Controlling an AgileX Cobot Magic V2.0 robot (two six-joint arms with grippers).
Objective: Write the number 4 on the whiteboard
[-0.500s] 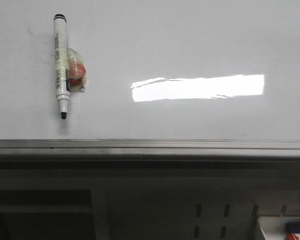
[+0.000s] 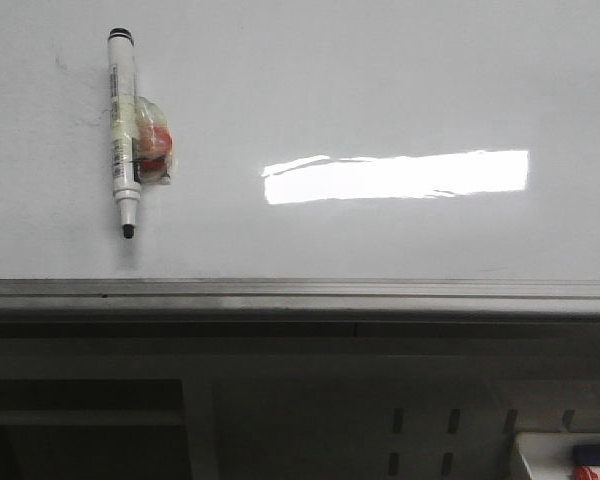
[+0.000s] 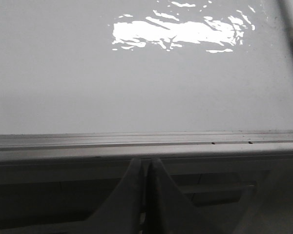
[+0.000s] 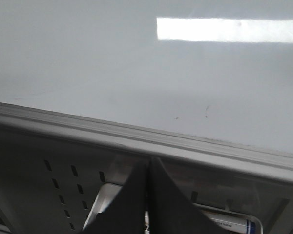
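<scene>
Marker point(image 2: 125, 150) at upper left of the frame, long axis vertical, tip pointing down, stuck to the whiteboard point(image 2: 380, 80). Glare patch point(image 2: 395, 176) at centre. Left hand point(image 3: 145, 168) and right hand point(image 4: 149, 170) both closed together, empty.

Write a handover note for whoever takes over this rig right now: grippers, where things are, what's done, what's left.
Left gripper: shut, empty, below the whiteboard's bottom rail.
Right gripper: shut, empty, also below the rail, above a white tray holding a marker.
Another marker is stuck to the whiteboard at upper left, cap off, tip down, with a taped red and yellow piece beside it.
The whiteboard is blank apart from faint smudges and a glare patch.
Done: nothing; no 4 written, no marker picked up.
Left: grip a marker, draw the 4.
</scene>
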